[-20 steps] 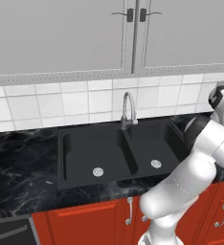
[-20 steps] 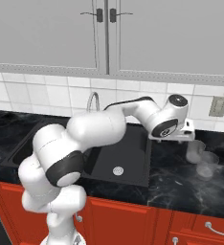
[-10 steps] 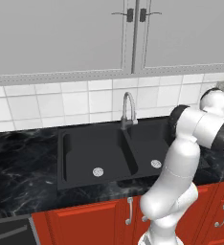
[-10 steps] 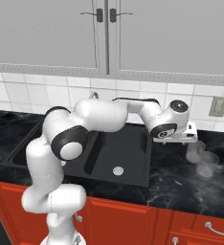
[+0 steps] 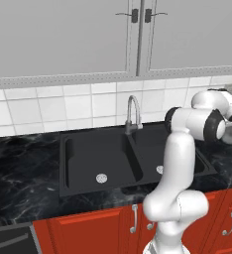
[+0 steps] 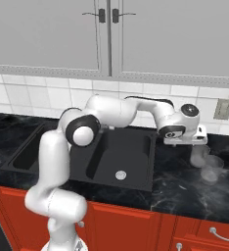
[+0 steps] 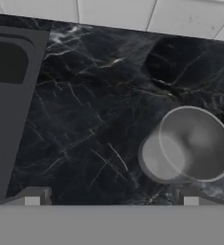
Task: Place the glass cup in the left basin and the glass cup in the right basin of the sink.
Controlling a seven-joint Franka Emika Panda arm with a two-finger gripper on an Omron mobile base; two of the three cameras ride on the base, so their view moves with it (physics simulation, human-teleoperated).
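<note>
On the black counter (image 6: 185, 188) to the right of the sink (image 5: 113, 158) stand two glass cups, and they are hard to see. From the right base view they look like pale, see-through shapes. The near glass cup (image 6: 200, 157) sits just below the gripper (image 6: 197, 142), and the far glass cup (image 6: 213, 168) stands just beside it, further from the sink. I cannot tell if the two cups touch. In the hand view one glass cup (image 7: 188, 143) looks like a grey round tumbler with a wide rim and a smaller bottom. It stands upright on the dark stone, well right of the sink edge (image 7: 13, 95).

The right basin (image 6: 121, 157) is partly hidden behind the white arm in the left base view. The left basin (image 5: 95, 156) shows its round silver drain (image 5: 101, 177). The chrome tap (image 5: 133, 111) rises behind the middle wall of the sink.

The two finger tips (image 7: 35, 196) are cut off at the bottom of the hand view. They stand wide apart with nothing between them, so the fingers are open.

Half a second ago the arm was bent a little differently. Now the elbow has swung more toward the sink, and the hand still hangs over the cups. The cups have not moved.
</note>
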